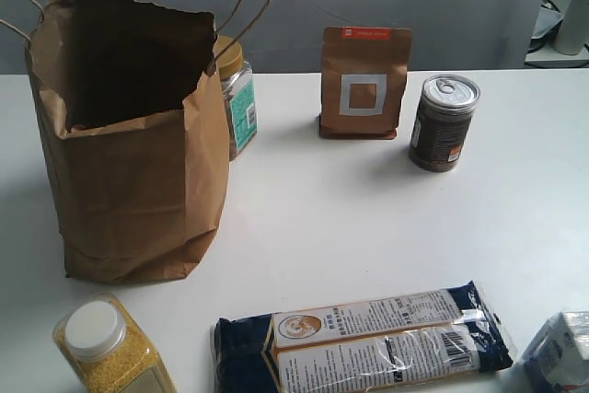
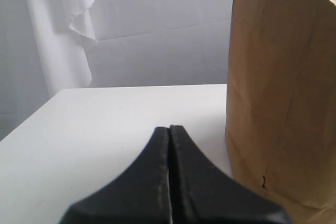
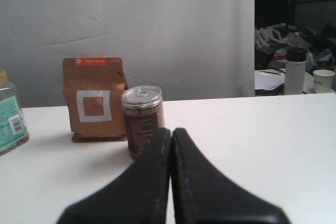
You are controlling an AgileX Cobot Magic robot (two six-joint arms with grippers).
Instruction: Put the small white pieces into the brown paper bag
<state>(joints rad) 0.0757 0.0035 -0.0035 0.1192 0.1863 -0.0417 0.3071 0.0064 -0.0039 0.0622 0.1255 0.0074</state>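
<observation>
The table [image 1: 386,218] is seen from high up at the front in the exterior view, tilted down, with the paper bag [image 1: 129,144] filling the left of the frame and the tin can [image 1: 444,122] at upper right. Both wrist views are set low, almost level with the tabletop, sighted along the closed left gripper [image 2: 169,129] and right gripper [image 3: 171,130]. The bag is shared, close up, with the left one; can and pouch [image 3: 93,99] with the right.

Losing the teal-label jar [image 1: 241,109] half behind the brown paper bag [image 1: 138,181], cropping yellow jar [image 1: 115,356] and white carton [image 1: 561,352] nearside.
</observation>
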